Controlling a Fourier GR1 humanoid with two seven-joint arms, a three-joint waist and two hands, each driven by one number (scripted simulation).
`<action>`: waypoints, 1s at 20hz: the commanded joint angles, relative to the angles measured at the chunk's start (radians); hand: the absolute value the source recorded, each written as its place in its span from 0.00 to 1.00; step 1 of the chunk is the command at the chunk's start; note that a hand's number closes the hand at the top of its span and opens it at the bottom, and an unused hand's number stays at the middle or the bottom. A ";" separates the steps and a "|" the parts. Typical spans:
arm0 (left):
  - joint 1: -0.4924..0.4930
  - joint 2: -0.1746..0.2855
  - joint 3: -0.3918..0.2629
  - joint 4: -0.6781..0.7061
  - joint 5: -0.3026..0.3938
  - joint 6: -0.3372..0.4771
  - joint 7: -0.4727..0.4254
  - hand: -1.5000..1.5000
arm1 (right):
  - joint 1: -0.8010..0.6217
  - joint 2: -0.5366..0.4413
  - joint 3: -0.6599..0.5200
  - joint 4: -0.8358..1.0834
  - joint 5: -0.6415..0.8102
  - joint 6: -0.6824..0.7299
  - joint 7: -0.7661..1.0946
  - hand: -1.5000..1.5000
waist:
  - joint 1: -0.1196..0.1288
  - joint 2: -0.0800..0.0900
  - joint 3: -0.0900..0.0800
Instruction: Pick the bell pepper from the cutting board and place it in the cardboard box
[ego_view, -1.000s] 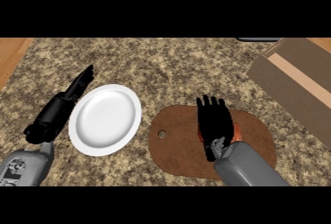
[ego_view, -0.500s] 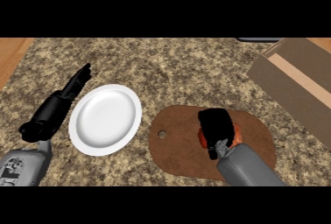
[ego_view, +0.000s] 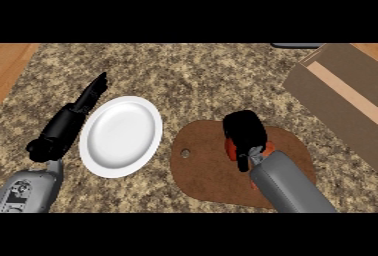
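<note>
A brown cutting board (ego_view: 214, 175) lies on the counter right of centre. On it sits a red-orange bell pepper (ego_view: 232, 147), mostly hidden under my right hand (ego_view: 245, 132), whose fingers are curled over it; only slivers of red show at the hand's sides. The cardboard box (ego_view: 336, 95) lies at the far right, its flaps spread. My left hand (ego_view: 74, 115) rests open at the left, fingers straight and pointing away, beside the plate.
A white plate (ego_view: 120, 135) lies between my left hand and the cutting board. A wooden strip runs along the counter's left edge. A dark object shows at the top right, behind the box.
My right hand's fingers, straight a second ago, have curled down over the bell pepper on the board. The left hand has stayed where it was.
</note>
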 joint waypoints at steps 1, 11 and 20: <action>-0.004 0.001 -0.006 -0.003 -0.014 -0.003 -0.010 0.50 | -0.064 -0.017 -0.128 0.144 -0.107 -0.129 -0.219 1.00 | 0.018 0.013 0.004; 0.000 -0.021 0.010 -0.001 -0.024 -0.001 0.001 0.50 | -0.270 -0.030 -0.219 0.217 -0.079 -0.249 -0.391 1.00 | 0.006 0.003 0.003; -0.029 -0.027 0.027 0.029 -0.026 -0.009 0.024 0.50 | -0.216 -0.114 -0.362 -0.120 -0.093 -0.229 -0.217 1.00 | -0.024 -0.003 0.002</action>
